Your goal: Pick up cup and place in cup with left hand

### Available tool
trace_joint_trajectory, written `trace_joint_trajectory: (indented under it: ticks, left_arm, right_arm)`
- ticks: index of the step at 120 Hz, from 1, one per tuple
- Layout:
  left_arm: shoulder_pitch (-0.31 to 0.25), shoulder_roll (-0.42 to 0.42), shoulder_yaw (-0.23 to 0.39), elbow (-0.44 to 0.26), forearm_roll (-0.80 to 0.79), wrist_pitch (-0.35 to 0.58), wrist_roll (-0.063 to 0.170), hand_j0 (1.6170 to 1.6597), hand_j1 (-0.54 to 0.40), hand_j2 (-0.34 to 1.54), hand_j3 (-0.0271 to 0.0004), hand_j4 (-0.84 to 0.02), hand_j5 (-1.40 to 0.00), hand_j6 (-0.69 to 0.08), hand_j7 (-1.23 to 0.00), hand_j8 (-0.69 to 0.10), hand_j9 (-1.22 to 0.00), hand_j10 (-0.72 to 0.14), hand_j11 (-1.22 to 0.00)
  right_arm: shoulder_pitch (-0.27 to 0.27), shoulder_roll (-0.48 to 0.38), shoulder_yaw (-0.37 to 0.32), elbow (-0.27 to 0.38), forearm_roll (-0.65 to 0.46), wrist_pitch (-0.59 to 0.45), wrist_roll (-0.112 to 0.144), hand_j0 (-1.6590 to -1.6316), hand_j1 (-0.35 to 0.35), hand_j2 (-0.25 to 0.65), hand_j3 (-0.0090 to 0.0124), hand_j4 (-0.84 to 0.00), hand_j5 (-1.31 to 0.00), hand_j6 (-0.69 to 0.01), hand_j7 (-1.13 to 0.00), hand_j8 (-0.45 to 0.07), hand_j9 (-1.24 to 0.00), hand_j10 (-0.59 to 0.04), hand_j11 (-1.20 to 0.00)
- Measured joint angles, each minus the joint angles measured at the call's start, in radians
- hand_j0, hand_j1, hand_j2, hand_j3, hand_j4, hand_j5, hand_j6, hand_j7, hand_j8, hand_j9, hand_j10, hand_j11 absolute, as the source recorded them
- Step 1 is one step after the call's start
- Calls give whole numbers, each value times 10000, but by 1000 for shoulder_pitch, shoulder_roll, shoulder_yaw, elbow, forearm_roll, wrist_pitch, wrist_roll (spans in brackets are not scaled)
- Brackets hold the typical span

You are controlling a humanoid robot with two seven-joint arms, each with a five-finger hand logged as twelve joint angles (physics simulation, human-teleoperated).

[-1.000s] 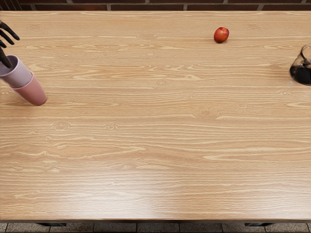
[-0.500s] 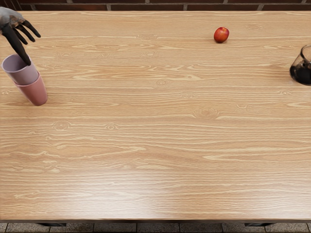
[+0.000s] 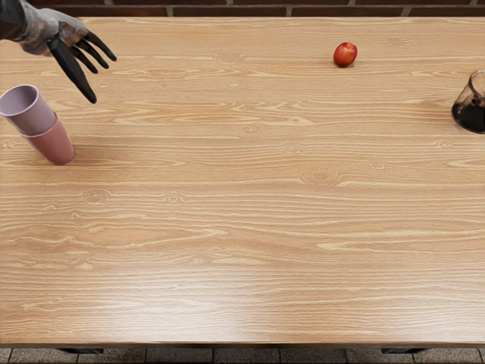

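While a lilac, smooth-walled tapered cup (image 3: 32, 119) sits mouth up inside a matching pink cup (image 3: 55, 145) at the left side of the pale wood-grain counter (image 3: 242, 227), the robot's black-and-grey left hand (image 3: 54, 32) hangs open and empty, its fingers (image 3: 74, 74) spread and visibly apart from the rim. From those fingers, the lilac cup lies toward the left edge and the near side of the counter. The stack's long axis runs in the head view from the mouth at upper left to the pink base at lower right; whether it truly leans or only looks so from this angle cannot be told. The left hand is the nearer one, the right being out of view.

The placing appears complete, leaving a retreat as the likely next move. With the cups on the thumb's side, the safer way out is up and toward the far side, as a sweep back left across the rim could tip the pair.
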State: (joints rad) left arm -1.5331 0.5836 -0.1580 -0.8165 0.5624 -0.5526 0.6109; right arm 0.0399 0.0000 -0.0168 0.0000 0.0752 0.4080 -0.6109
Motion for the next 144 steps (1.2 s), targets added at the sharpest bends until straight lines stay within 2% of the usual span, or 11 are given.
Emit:
trace_joint_trajectory:
  ticks: [9,25,38,54,72,85,97,114,127,134,144]
  left_arm:
    - [3,58,0,-50,-88,-30,0,16580,-62,605,0,-2992,-3864,-2996,-3863,-2995,-3862,-2988,-3861]
    - [14,222,1,-250,-246,-51,0,16580,-53,603,0,-2982,-3854,-2984,-3853,-2983,-3852,-2977,-3851]
    - [18,243,3,-405,-360,-56,0,16580,-53,602,0,-2978,-3853,-2980,-3852,-2979,-3851,-2974,-3850]
    - [124,249,1,-564,-487,-58,0,16581,-68,600,0,-2983,-3865,-2984,-3864,-2983,-3863,-2980,-3863]
    - [230,337,-2,-694,-573,-59,0,16581,-80,601,0,-2988,-3877,-2989,-3876,-2988,-3875,-2986,-3875]
    - [335,374,-18,-736,-591,-59,0,16581,-46,593,0,-2957,-3838,-2957,-3838,-2956,-3837,-2955,-3837]
    - [446,411,-98,-750,-605,-59,0,16580,-26,592,0,-2941,-3819,-2940,-3818,-2940,-3818,-2940,-3817]
    - [458,416,-153,-756,-647,-59,0,16580,1268,375,0,-1860,-2416,-1859,-2415,-1859,-2415,-1860,-2414]
    - [483,423,-163,-757,-686,-59,0,16581,2108,232,0,-1158,-1504,-1157,-1503,-1157,-1503,-1158,-1502]
    - [527,439,-165,-758,-711,-59,0,16581,2404,180,0,-910,-1181,-909,-1181,-909,-1180,-910,-1180]
    - [529,446,-174,-757,-736,-59,0,16581,2706,130,0,-657,-854,-656,-854,-657,-853,-658,-853]
  right_arm:
    - [0,0,0,0,0,0,0,-16581,-3491,-1,0,-4,-1,-6,0,-5,0,-4,0]
    - [1,0,0,0,0,0,0,-16581,-3491,0,0,-3,-1,-5,0,-4,0,-3,0]
    - [1,0,0,0,0,0,0,-16581,-3491,1,0,-3,-1,-5,0,-4,0,-3,0]
    - [1,0,0,0,0,1,0,-16581,-3491,0,0,-3,-1,-6,0,-5,0,-3,0]
    - [2,0,-1,0,-1,1,0,-16581,-3491,0,0,-3,-1,-5,0,-4,0,-3,0]
    - [2,0,0,0,-1,1,0,-16581,-3491,0,0,-4,-1,-6,0,-5,0,-3,0]
    - [3,0,0,0,-1,1,0,-16581,-3491,1,0,-2,-1,-4,0,-3,0,-2,0]
    - [5,0,0,0,-1,1,0,-16581,-3491,1,0,-2,-1,-4,0,-3,0,-1,0]
    - [6,0,0,0,-1,2,0,-16581,-3491,1,0,-2,-1,-4,0,-3,0,-1,0]
    - [6,0,0,0,-1,2,0,-16581,-3491,1,0,-3,0,-4,0,-3,0,-2,0]
    - [6,0,0,0,-1,2,0,-16581,-3491,1,0,-2,0,-4,0,-2,0,-1,0]
